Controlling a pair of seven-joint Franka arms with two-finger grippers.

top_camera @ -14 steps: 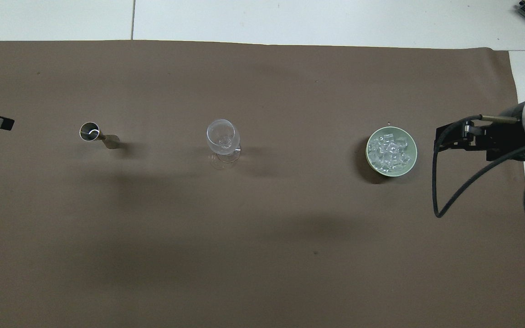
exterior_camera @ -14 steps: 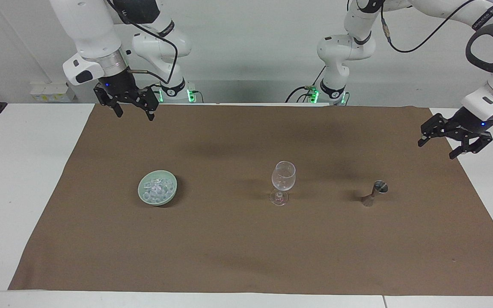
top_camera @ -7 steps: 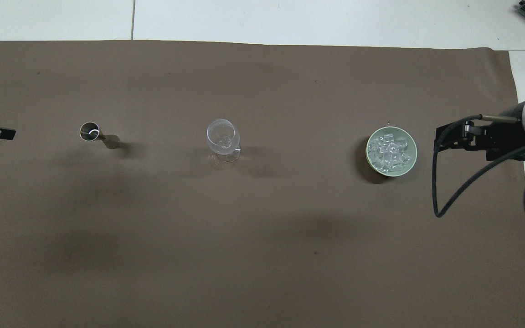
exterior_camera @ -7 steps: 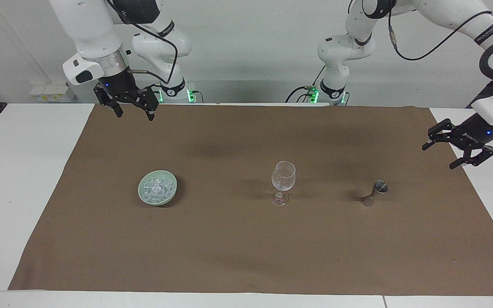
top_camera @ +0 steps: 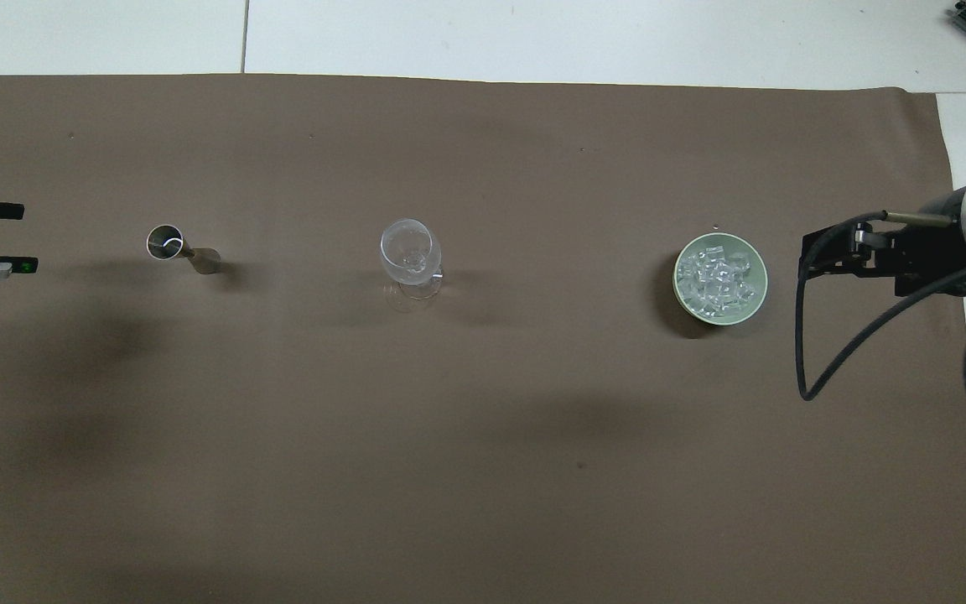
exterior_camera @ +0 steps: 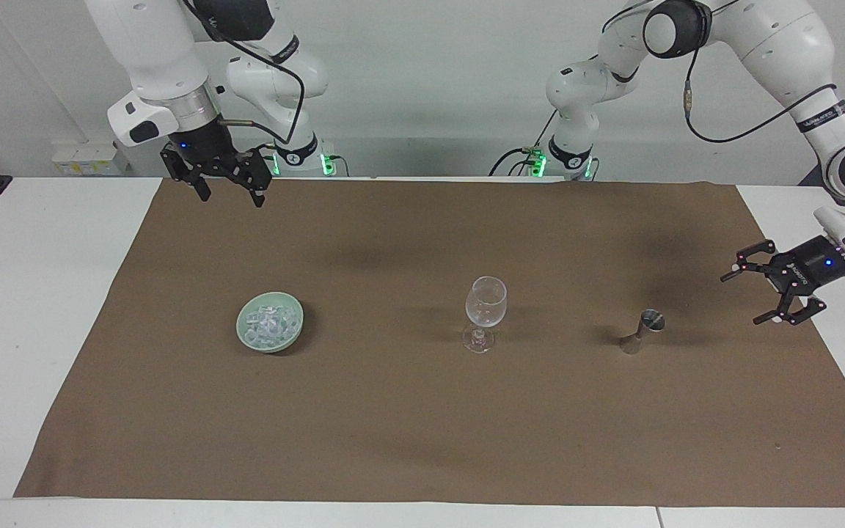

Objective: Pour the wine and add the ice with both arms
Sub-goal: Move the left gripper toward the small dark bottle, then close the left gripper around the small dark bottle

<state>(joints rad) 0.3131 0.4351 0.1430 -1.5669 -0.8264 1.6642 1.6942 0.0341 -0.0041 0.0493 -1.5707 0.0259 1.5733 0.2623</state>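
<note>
- While the right tool (exterior_camera: 225, 188) hung with its fingers spread wide and empty over the brown mat's (exterior_camera: 408, 425) edge at the robots' end, the left tool (exterior_camera: 773, 291) had dropped lower over the last second and turned toward the metal jigger (exterior_camera: 642, 330), so the wine pour looked like the step being opened.
- Fingers of the left tool stood wide apart and held nothing; the jigger stood upright just inboard of it, near but not touching, on the side toward the wine glass (exterior_camera: 485, 312).
- Past the jigger from the left tool, the wine glass stood upright and looked empty, roughly mid-mat (nothing had been poured yet, by my reading).
- Ice (exterior_camera: 270, 323) lay heaped in a pale green bowl (exterior_camera: 271, 343), below the right tool and farther out from the robots; that arm was waiting and had not shifted.
- Seen from overhead, the left tool (top_camera: 5, 239) showed only at the mat's end, and the right tool (top_camera: 835, 256) covered the mat just beside the bowl (top_camera: 684, 295), toward its own arm's end.
- Jigger, glass and bowl stood in one row, well apart, so each tool had open mat around its target.
- Bare white tabletop (exterior_camera: 34, 308) flanked the mat at both ends; the left tool hovered about over that border, with free room to sweep in sideways.
</note>
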